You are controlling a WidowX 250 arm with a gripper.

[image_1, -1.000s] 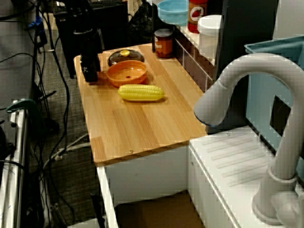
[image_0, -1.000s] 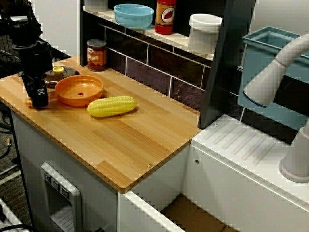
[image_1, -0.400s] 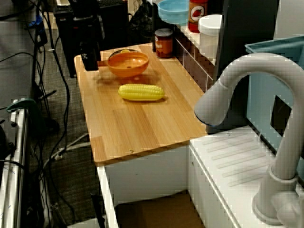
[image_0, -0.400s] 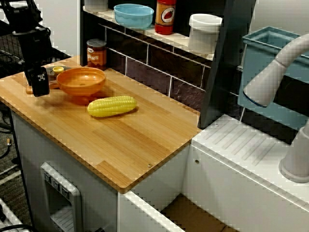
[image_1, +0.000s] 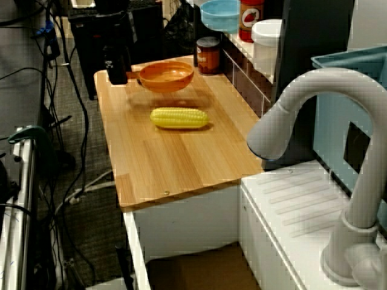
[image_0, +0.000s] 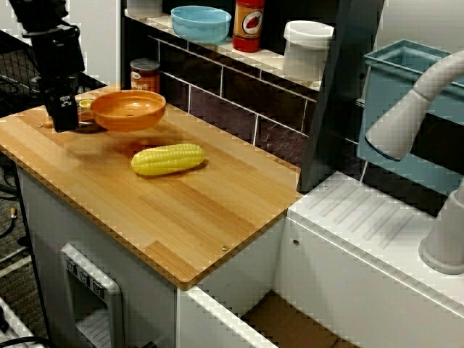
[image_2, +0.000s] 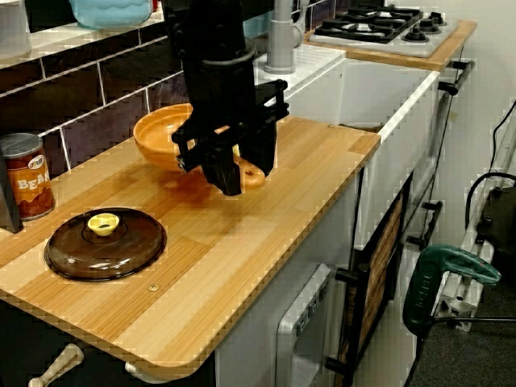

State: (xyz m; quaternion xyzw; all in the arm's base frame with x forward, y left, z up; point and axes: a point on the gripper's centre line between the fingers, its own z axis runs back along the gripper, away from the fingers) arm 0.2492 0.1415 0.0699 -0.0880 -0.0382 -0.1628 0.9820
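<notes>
Orange pan (image_0: 127, 109) — clamped in the jaws, above the counter (image_0: 181, 217).

The label on the brown can (image_2: 24, 179), seen from the side, reads "BEAN"; its last letters are cut off.

Soft, even light falls from overhead onto the wooden counter (image_0: 188, 217), with no harsh glare. The orange bowl (image_0: 127, 110) throws a faint, diffuse shadow on the wood toward 7 o'clock in the front view. In the view along the counter, the faucet (image_1: 320, 84) at 3 o'clock looks soft, and edges are jagged throughout.
</notes>
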